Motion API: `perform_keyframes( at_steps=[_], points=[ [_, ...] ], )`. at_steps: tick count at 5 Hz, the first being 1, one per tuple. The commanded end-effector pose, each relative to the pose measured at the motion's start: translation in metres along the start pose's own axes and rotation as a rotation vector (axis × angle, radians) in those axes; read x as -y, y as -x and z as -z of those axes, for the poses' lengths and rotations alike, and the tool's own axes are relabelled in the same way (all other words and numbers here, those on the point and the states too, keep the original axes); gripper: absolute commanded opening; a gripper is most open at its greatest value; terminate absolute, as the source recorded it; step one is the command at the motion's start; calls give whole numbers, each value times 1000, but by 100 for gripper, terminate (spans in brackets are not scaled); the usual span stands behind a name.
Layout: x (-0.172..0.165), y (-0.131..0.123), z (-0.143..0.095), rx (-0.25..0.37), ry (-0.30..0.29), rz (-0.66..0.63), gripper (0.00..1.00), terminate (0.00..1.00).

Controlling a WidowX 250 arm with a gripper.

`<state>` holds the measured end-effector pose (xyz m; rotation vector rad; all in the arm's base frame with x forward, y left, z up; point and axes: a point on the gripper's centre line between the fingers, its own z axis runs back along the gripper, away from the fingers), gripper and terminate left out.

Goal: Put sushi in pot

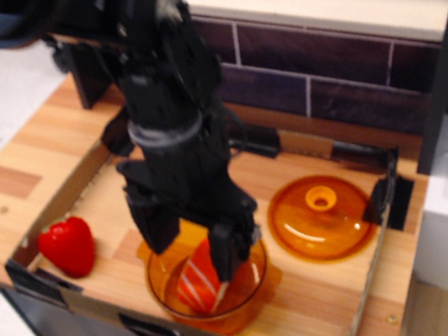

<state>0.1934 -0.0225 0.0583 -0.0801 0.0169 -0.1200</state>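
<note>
Near the surface's (314, 307) front edge, the claw (193, 254) hangs spread — salmon nigiri (199, 278) leaning inside the orange pot (210, 285).

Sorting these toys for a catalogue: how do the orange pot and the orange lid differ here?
The see-through orange plastic pot sits open side up, a bowl holding the striped salmon sushi; the domed orange lid lies dome up, empty, with a ring knob. The pot is under the robot's black hand; the lid stands clear. Both are round, translucent orange.

arm: black jointed robot arm (164, 101), reaching down from upper left, blurred | gripper: black two-fingered gripper (191, 240) pointing down, fingers spread apart
</note>
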Motion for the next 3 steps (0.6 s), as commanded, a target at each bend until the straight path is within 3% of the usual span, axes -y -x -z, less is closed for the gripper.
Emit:
perform_keyframes(
  at_steps=[1, 2, 3],
  points=[
    [-26, -30, -67, 164, 41, -119, 100, 0],
    [-26, -30, -67, 164, 41, -119, 100, 0],
    [-26, -30, -67, 164, 41, -119, 100, 100]
  ],
)
